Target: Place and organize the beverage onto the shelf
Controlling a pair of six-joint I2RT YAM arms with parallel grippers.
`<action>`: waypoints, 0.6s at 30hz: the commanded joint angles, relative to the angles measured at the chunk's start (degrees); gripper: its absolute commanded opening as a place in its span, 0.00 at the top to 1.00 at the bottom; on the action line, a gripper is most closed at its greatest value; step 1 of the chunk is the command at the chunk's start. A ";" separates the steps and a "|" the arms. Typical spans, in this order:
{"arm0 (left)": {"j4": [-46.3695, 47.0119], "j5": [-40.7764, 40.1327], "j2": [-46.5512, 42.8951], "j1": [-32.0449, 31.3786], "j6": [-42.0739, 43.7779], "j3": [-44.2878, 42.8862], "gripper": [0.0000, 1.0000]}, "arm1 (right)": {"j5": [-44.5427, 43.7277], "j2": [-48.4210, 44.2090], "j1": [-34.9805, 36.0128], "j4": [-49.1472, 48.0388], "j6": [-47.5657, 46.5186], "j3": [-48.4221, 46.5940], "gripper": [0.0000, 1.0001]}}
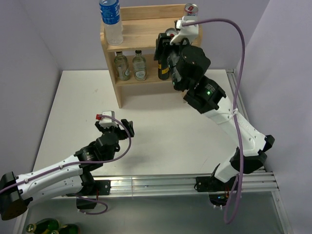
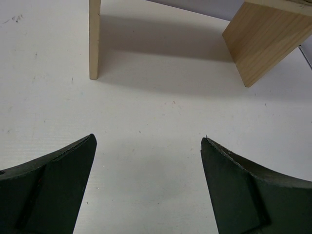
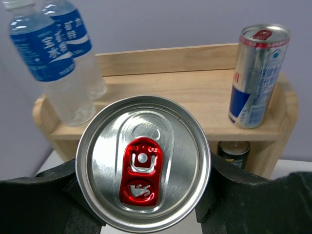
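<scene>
The light wooden shelf (image 1: 146,29) stands at the table's far edge. Its top tier holds two clear water bottles (image 3: 48,63) with blue labels on the left and a silver-blue can (image 3: 256,75) on the right. The lower tier holds two glass bottles (image 1: 130,66) and a dark can (image 3: 234,152). My right gripper (image 1: 168,44) is shut on a silver can with a red tab (image 3: 143,168), held on its side in front of the shelf at about top-tier height. My left gripper (image 1: 117,127) is open and empty, low over the table and facing the shelf's side panels (image 2: 94,39).
The purple cable (image 1: 229,29) of the right arm loops over the shelf's right side. Several green bottles (image 1: 48,226) lie below the table's near left corner. Walls close in behind and beside the shelf.
</scene>
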State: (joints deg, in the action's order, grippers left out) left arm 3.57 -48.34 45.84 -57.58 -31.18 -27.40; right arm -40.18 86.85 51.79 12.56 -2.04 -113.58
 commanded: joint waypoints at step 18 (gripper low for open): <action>0.29 0.70 -1.81 -0.07 -0.20 -0.20 0.05 | 5.29 16.42 -14.44 5.73 -3.41 -26.78 1.00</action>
State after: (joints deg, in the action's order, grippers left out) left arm 3.49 -47.88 44.77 -57.58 -31.18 -27.40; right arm -36.18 104.53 37.78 23.64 -4.36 -136.05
